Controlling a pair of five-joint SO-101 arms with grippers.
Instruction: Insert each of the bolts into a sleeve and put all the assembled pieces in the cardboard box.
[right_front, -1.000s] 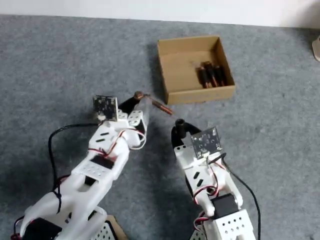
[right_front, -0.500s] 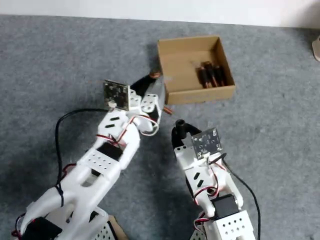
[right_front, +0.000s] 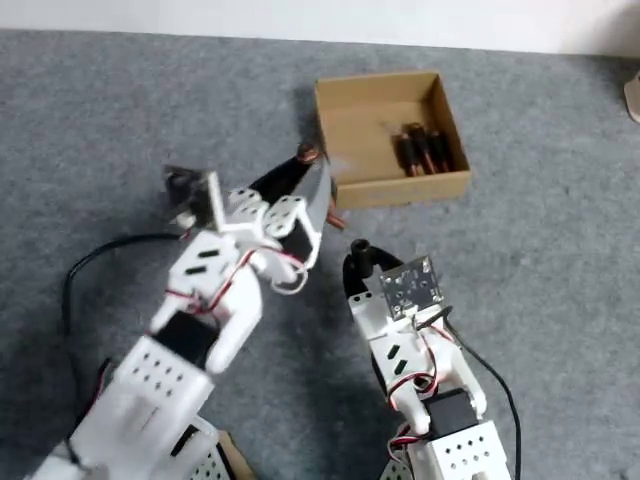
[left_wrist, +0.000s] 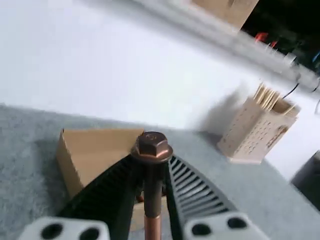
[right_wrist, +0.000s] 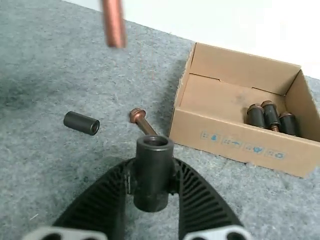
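My left claw (left_wrist: 152, 167) was clamped on a copper bolt (left_wrist: 152, 149), its hex head at the fingertips. It hung just beside the near left corner of the cardboard box (right_front: 400, 188). My right claw (right_wrist: 152, 172), nearer and to the right, was closed around a dark sleeve (right_wrist: 151, 187) held upright, open end up. The box sat toward the far side of the grey bench (right_front: 110, 110). Three assembled pieces (right_wrist: 270, 117) lay together in its right half. A loose bolt (right_wrist: 141, 121) lay on the bench just beside the box's near wall, with a loose sleeve (right_wrist: 81, 123) near it.
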